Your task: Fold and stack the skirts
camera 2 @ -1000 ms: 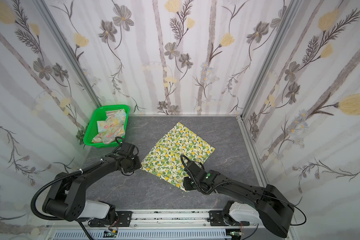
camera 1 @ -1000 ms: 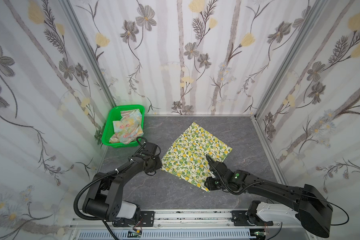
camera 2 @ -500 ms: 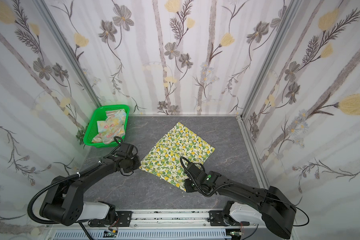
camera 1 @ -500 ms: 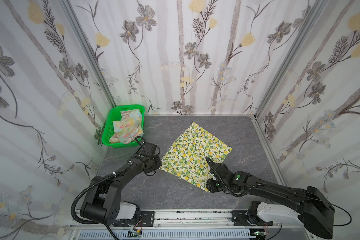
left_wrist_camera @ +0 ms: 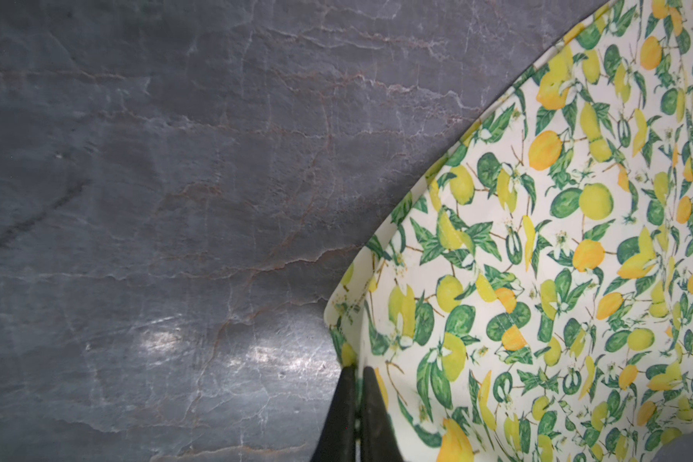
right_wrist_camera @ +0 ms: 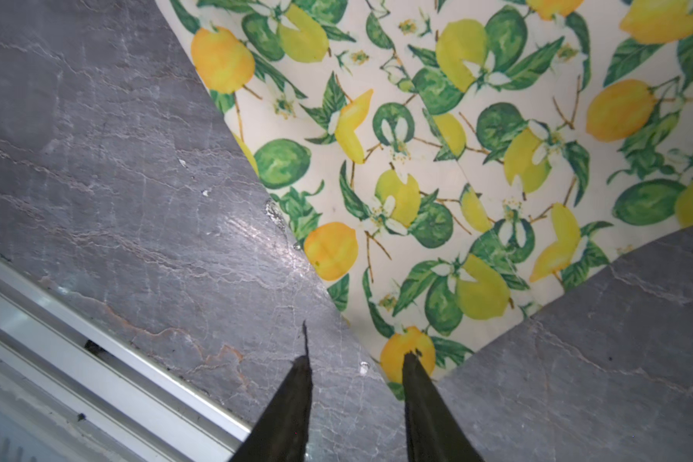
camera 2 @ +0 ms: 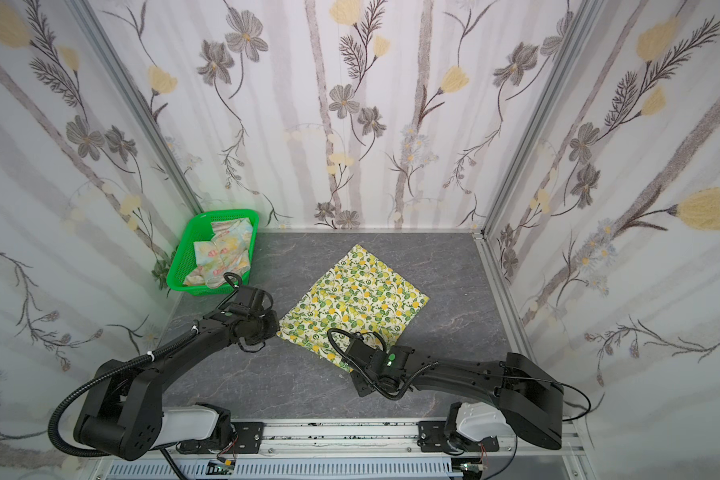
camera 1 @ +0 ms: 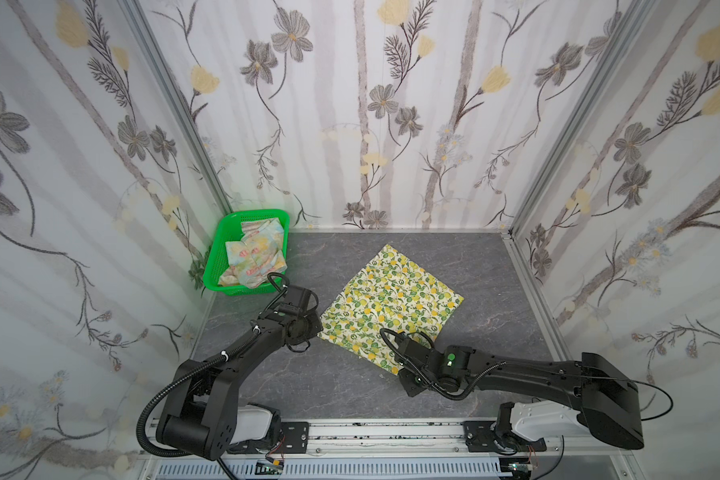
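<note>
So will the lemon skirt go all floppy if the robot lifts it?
Probably floppy: the lemon skirt lies thin and flat, its edge curling up where the left gripper pinches a corner. Likely light, since that small pinch seems to raise the edge. Held by one corner, it would probably hang limp.

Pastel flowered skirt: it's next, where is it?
In both top views the pastel skirt lies crumpled in the green basket, at the far left corner, left of the lemon skirt.

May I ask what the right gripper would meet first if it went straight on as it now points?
Probably the corner of the lemon skirt on the table, just ahead of the open right gripper; depth unclear.
</note>
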`<state>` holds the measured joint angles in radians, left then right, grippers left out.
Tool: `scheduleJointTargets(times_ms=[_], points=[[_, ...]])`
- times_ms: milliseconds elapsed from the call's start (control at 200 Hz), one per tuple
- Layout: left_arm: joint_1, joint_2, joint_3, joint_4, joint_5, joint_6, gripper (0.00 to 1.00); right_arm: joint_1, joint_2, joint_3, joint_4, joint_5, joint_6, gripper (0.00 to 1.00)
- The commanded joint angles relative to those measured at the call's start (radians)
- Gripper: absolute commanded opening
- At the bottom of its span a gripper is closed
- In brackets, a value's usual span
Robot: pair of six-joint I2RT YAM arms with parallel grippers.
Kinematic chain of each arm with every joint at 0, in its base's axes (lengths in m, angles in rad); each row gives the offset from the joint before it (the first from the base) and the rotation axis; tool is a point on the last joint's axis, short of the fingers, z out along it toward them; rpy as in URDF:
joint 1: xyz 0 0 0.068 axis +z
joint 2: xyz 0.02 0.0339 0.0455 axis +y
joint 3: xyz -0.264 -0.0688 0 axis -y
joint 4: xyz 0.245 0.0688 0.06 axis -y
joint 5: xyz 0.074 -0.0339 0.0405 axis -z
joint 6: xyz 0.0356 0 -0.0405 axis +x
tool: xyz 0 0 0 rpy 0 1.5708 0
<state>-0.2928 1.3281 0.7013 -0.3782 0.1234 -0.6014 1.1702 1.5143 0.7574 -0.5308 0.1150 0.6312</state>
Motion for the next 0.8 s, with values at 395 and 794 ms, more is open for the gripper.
scheduleJointTargets(times_ms=[395,794], points=[[0.017,-0.002,0.024,0.01,-0.014,0.011,0.0,0.048,0.129,0.039,-0.03,0.137,-0.031,0.33],[0.023,0.0,0.036,0.009,-0.019,0.017,0.0,0.068,0.16,0.046,-0.027,0.154,-0.029,0.0]])
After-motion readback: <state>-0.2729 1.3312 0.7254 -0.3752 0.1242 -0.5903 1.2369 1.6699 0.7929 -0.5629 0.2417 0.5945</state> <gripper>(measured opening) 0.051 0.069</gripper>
